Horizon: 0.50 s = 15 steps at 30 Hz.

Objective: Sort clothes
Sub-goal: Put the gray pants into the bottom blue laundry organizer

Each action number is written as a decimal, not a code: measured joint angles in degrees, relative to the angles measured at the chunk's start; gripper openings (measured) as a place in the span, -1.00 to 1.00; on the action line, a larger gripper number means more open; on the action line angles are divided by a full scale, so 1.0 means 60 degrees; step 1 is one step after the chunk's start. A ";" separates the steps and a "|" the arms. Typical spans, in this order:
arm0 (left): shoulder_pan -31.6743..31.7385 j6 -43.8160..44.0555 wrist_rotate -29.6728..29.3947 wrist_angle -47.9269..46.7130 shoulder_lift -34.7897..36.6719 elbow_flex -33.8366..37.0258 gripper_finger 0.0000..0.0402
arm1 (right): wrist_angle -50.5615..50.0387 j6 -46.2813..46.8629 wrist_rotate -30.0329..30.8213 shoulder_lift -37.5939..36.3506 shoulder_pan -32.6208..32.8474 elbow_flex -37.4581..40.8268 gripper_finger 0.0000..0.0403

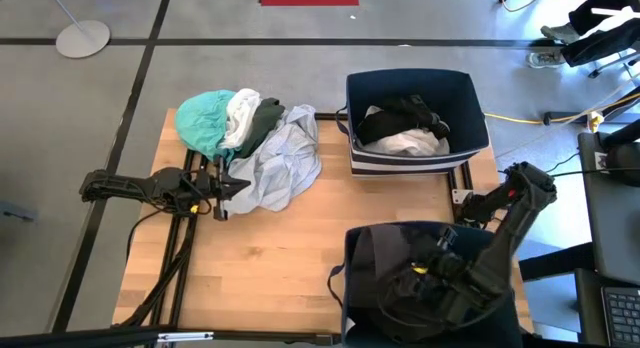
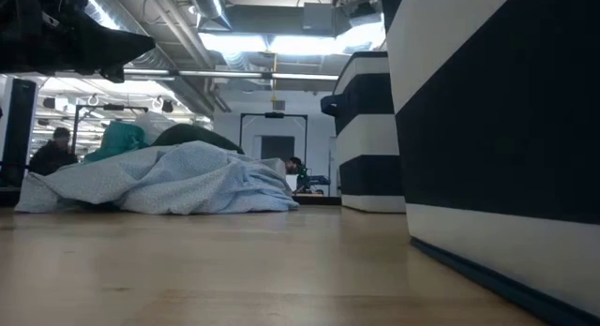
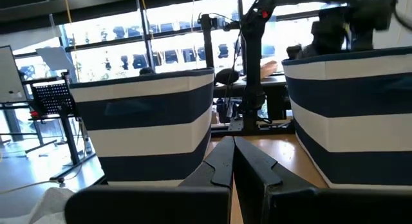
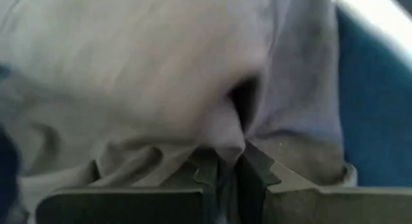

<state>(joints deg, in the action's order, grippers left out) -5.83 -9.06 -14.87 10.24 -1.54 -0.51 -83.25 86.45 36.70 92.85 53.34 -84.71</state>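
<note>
A pile of clothes lies on the table's far left: a teal garment [image 1: 203, 119], a white one [image 1: 242, 110], a dark green one [image 1: 264, 118] and a pale blue-white one [image 1: 278, 163]. My left gripper [image 3: 233, 145] is shut and empty, held above the table at the pile's near-left edge [image 1: 236, 184]. My right gripper [image 4: 232, 161] is down inside the near navy bin [image 1: 356, 250], shut on a dark grey garment [image 1: 385, 250]. The far navy bin [image 1: 470, 88] holds black [image 1: 410, 113] and white [image 1: 410, 143] clothes. My right gripper pinches a bunched fold of the grey garment [image 4: 229, 139] between its two fingers, at their free ends. The rest of the cloth spreads out slack ahead of the fingers inside the bin. Whether one layer or several, I cannot tell.
The two navy-and-white striped bins stand at the table's right side, one far [image 3: 148, 121], one near [image 3: 351, 114]. Bare wood [image 1: 260, 268] lies between the pile and the near bin. The left arm's cables [image 1: 165, 278] run along the table's left side.
</note>
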 joint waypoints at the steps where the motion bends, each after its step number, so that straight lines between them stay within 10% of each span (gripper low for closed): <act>1: 0.0000 0.0000 0.0000 -0.0007 0.0000 0.0000 -1.00 | 0.0164 0.0004 -0.0206 0.0001 -0.0099 0.0265 -0.84; 15: -0.0003 0.0578 0.0001 -0.0122 0.0000 0.0000 -1.00 | 0.1909 -0.0202 -0.1975 -0.0003 -0.1367 0.3048 -0.84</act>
<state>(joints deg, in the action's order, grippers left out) -5.85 -5.59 -14.87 9.50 -1.54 -0.51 -71.79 85.24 24.85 92.84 45.14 -66.42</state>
